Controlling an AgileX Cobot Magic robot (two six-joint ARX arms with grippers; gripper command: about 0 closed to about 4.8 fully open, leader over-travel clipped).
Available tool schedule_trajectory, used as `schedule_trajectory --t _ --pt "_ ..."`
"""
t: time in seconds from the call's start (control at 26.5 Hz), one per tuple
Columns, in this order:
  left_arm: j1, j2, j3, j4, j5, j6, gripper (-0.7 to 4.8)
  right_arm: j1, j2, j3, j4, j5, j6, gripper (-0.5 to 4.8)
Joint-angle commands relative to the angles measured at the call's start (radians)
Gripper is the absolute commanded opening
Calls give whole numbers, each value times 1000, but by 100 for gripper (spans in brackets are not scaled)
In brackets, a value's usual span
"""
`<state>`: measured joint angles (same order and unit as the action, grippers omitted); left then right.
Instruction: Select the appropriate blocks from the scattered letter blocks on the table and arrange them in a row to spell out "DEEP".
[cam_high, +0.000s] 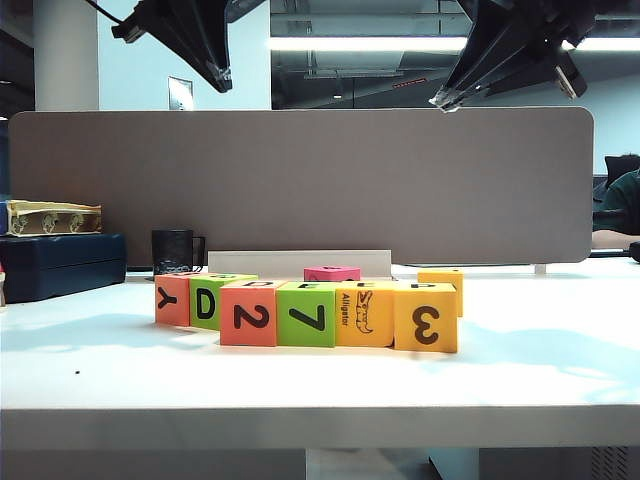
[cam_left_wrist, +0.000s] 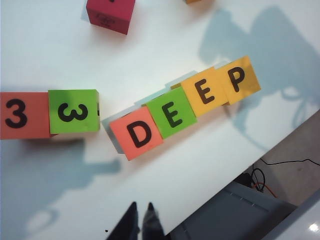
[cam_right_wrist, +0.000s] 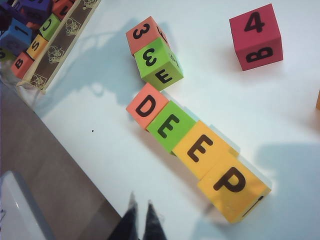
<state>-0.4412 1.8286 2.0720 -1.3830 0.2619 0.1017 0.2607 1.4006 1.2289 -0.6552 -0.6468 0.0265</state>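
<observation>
Four blocks stand in a touching row on the white table (cam_high: 320, 380): salmon-orange "2" (cam_high: 248, 315), green "7" (cam_high: 307, 315), yellow-orange alligator (cam_high: 365, 315) and yellow-orange "3" (cam_high: 427, 318). From above their tops read D (cam_left_wrist: 136, 133), E (cam_left_wrist: 171, 113), E (cam_left_wrist: 204, 91), P (cam_left_wrist: 240, 80); the right wrist view shows the same D (cam_right_wrist: 146, 106), E (cam_right_wrist: 170, 126), E (cam_right_wrist: 200, 148), P (cam_right_wrist: 232, 185). My left gripper (cam_high: 222, 80) (cam_left_wrist: 141, 206) hangs high above the table's left, shut and empty. Up at the right, my right gripper (cam_high: 445, 100) (cam_right_wrist: 141, 202) is also shut and empty.
A salmon "Y" block (cam_high: 172, 298) and a green "D" block (cam_high: 210, 300) adjoin the row's left end. A pink block (cam_high: 332, 272) and a yellow-orange block (cam_high: 442, 280) lie behind. A dark mug (cam_high: 173, 250), a blue case (cam_high: 60, 262) and a box of blocks (cam_right_wrist: 35, 35) stand far left.
</observation>
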Motion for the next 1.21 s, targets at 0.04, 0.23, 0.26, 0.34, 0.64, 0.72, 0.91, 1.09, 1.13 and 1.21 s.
schedule_trajectory --t 0.04,0.23,0.26,0.34,0.64,0.72,0.91,1.09,1.13,1.21 --pt "-1 -5 3 30 5 6 17 1 -4 4 0 -2 -5 22" --pt "-1 -4 3 41 5 6 17 1 -4 4 1 -2 -5 22" --pt "-1 -4 3 44 5 6 17 1 -4 4 1 -2 -5 22" --pt "-1 -4 3 53 5 6 17 1 -4 4 1 -2 -5 22" --pt "-1 -4 3 99 5 6 17 1 -4 4 1 -2 -5 22" --pt "-1 -4 3 114 5 6 17 1 -4 4 2 -2 -5 22" --pt "-1 -4 3 149 5 6 17 1 -4 4 1 -2 -5 22" --pt "-1 -4 3 182 5 6 17 1 -4 4 1 -2 -5 22" --pt "-1 -4 3 187 5 6 17 1 -4 4 1 -2 -5 22" --pt "-1 -4 3 200 5 6 17 1 -4 4 1 -2 -5 22"
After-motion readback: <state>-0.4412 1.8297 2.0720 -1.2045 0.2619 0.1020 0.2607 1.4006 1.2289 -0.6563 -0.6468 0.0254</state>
